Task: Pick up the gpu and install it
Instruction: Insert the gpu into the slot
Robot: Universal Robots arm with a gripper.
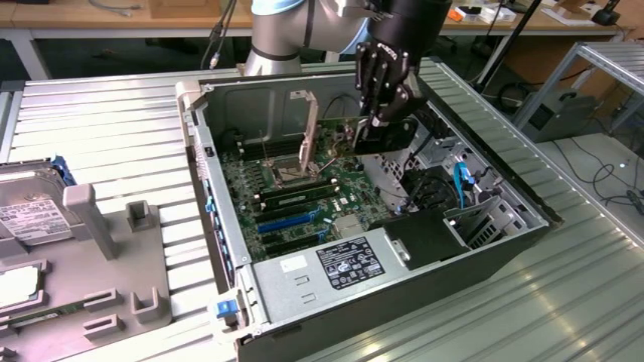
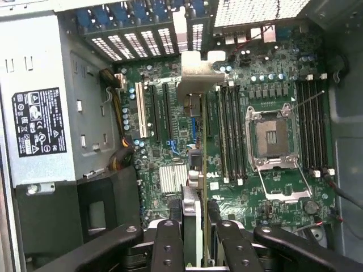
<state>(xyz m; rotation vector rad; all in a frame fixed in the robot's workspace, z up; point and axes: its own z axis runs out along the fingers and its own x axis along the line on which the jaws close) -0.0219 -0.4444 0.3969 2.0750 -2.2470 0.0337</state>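
My gripper [image 1: 375, 121] hangs over the open computer case [image 1: 226, 219], shut on the gpu [image 1: 340, 138]. I hold the card upright above the motherboard [image 1: 302, 207]. In the wrist view the gpu [image 2: 194, 164] shows edge-on between my black fingers [image 2: 168, 243], and my gripper [image 2: 195, 241] clamps its near end. Its silver end bracket [image 2: 198, 73] points toward the case's slotted rear wall [image 2: 136, 39]. The card hovers over the expansion slots [image 2: 159, 113], between the white slot and the memory slots. I cannot tell whether its edge touches a slot.
A power supply [image 1: 337, 264] with a black label fills the case's near corner. The open CPU socket [image 2: 271, 139] and its raised lever lie beside the memory slots [image 2: 229, 130]. On the exterior view's left, a hard drive [image 1: 26, 215] rests on a grey fixture [image 1: 121, 256].
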